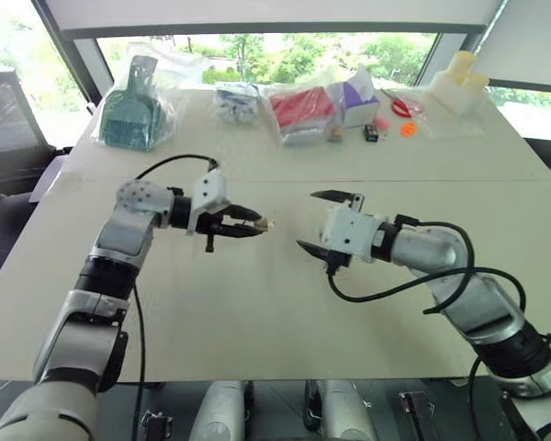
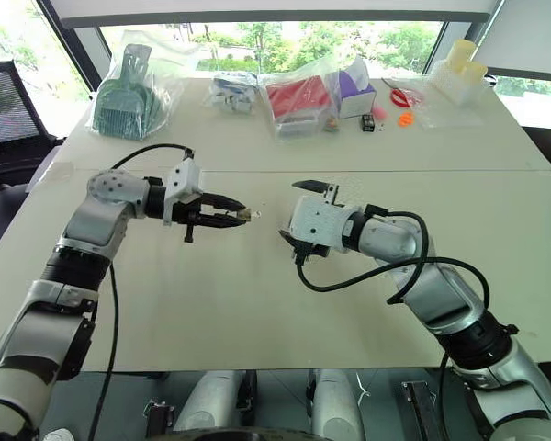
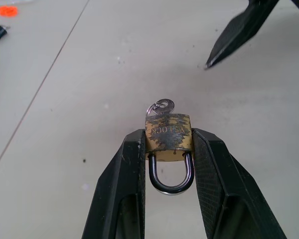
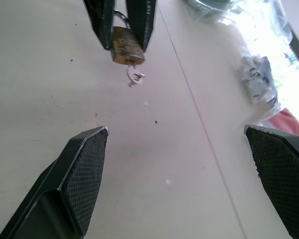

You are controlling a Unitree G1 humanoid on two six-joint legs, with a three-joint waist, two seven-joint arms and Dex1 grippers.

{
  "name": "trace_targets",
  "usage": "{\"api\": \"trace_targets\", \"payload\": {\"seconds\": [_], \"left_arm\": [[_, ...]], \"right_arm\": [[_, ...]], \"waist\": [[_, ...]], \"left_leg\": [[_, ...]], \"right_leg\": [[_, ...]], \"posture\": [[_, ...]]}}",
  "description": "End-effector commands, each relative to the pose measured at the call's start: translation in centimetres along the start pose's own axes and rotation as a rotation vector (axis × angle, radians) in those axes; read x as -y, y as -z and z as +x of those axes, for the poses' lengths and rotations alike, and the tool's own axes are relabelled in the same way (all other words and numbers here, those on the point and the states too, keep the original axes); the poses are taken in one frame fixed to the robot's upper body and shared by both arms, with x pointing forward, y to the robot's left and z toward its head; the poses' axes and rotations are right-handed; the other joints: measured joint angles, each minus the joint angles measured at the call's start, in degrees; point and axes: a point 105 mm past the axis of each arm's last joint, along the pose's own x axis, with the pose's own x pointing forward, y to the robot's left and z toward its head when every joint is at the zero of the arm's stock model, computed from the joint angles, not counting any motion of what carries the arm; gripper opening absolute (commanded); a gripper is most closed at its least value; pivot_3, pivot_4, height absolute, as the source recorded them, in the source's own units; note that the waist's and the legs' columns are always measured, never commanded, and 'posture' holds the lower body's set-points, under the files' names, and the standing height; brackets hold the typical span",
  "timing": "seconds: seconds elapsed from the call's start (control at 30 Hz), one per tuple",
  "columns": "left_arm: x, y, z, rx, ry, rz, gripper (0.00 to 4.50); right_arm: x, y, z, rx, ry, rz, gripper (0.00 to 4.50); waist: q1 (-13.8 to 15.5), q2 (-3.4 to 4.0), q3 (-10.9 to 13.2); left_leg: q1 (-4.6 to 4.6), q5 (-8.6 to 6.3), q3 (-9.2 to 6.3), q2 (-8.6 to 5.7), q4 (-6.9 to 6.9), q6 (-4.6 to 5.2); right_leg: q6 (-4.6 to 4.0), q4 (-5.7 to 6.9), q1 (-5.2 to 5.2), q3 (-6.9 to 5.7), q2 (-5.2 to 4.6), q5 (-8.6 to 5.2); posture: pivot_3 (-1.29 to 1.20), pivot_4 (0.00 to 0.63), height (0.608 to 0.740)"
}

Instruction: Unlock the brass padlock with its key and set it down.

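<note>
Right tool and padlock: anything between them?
Nothing; bare table lies between the open right tool and the padlock with its key, in the right wrist view.

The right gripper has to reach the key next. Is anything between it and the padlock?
Nothing visible. The open right gripper faces the brass padlock, pinched in the left gripper, key sticking out toward it.

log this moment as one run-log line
left hand: shut on padlock | key: in lock, shackle closed | right hand: open, facing padlock, apart
</note>
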Motion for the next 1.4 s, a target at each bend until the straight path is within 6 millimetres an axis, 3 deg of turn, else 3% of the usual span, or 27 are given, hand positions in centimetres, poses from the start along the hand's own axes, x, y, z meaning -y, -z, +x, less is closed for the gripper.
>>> {"api": "trace_targets", "payload": {"seconds": [0.03,0.47,0.57,0.8,1.07,1.2,1.4], "left_arm": [[-0.5,-1.4,0.0,0.029,-0.003,0.037,0.75],[-0.7,-2.0,0.7,0.062,0.011,0.038,0.75],[-0.6,-2.0,0.7,0.067,0.013,0.037,0.75],[-0.4,-2.1,0.8,0.072,0.013,0.039,0.75],[-0.1,-2.3,1.2,0.063,0.011,0.106,0.75],[0.0,-2.7,1.5,0.053,0.004,0.226,0.75],[0.3,-2.9,2.0,0.019,-0.007,0.505,0.75]], "right_arm": [[1.2,-1.5,0.5,0.052,0.068,-0.131,4.5],[1.1,-1.9,2.2,0.061,0.099,-0.236,4.5],[0.9,-1.9,2.4,0.06,0.094,-0.25,3.58],[0.9,-2.2,2.6,0.076,0.088,-0.256,0.04],[0.9,-2.5,2.8,0.094,0.059,-0.235,0.04],[1.1,-2.7,2.9,0.109,0.009,-0.127,0.04],[0.7,-2.5,2.6,0.092,-0.222,0.1,0.04]], "waist": [[-0.07,0.0,0.0],[-0.56,0.0,0.0],[-0.76,0.0,0.0],[-1.43,0.0,0.0],[-1.36,0.0,0.0],[-1.39,0.0,0.0],[-1.29,0.02,0.0]], "left_leg": [[0.01,0.0,0.03,0.0,-0.01,0.0],[0.01,0.01,0.12,0.02,-0.01,-0.01],[0.01,0.01,0.12,0.02,-0.01,-0.01],[0.01,0.01,0.05,0.02,-0.02,-0.01],[0.02,0.01,0.04,0.02,-0.02,-0.02],[0.02,0.02,0.04,0.02,-0.02,-0.02],[0.02,0.02,0.04,0.02,-0.02,-0.02]], "right_leg": [[0.01,0.02,0.0,-0.01,0.02,0.0],[0.01,0.08,-0.03,-0.02,0.04,0.0],[0.01,0.07,-0.02,-0.02,0.04,0.0],[0.01,0.08,-0.03,-0.02,0.04,0.0],[0.01,0.09,-0.01,-0.02,0.04,0.0],[0.01,0.09,-0.02,-0.02,0.04,0.0],[0.0,0.09,0.0,-0.02,0.04,0.01]], "posture": [[0.0,0.15,0.74],[0.0,0.15,0.74],[0.0,0.15,0.74],[0.0,0.15,0.74],[0.0,0.15,0.74],[0.0,0.15,0.74],[0.0,0.15,0.74]]}}
